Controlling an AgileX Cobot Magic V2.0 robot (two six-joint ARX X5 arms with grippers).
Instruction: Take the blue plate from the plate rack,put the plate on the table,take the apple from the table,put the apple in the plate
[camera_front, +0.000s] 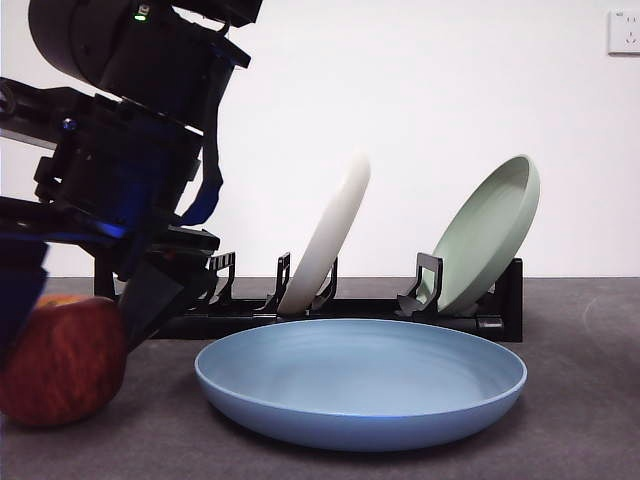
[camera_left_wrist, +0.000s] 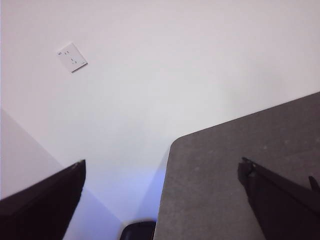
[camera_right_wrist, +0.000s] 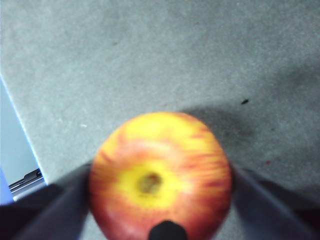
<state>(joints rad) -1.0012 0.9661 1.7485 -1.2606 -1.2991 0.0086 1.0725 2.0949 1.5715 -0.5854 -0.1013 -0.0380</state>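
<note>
A large dark arm comes down from the upper left of the front view, its right gripper (camera_front: 70, 330) lowered to the table (camera_front: 580, 400) around the apple (camera_front: 58, 358). From the right wrist camera, the two jaws stand apart on either side of the apple (camera_right_wrist: 160, 175), close against its flanks; the picture is too blurred to tell whether they touch it. The apple is round and red with darker streaks and a yellow patch around its stem pit, and it rests on the table at the far left of the front view. The blue plate (camera_front: 360, 380) lies flat on the table just beside the apple, wide, shallow and matte, with a raised rim. Behind it stands the rack (camera_front: 350, 310), low, black and plastic, with upright slotted holders. A cream plate (camera_front: 328, 235) and a green plate (camera_front: 490, 230) lean in it on edge. The table is dark grey and slightly textured. The left gripper (camera_left_wrist: 160, 200) hangs with its jaws wide apart, holding nothing, over a table corner before a white wall.
</note>
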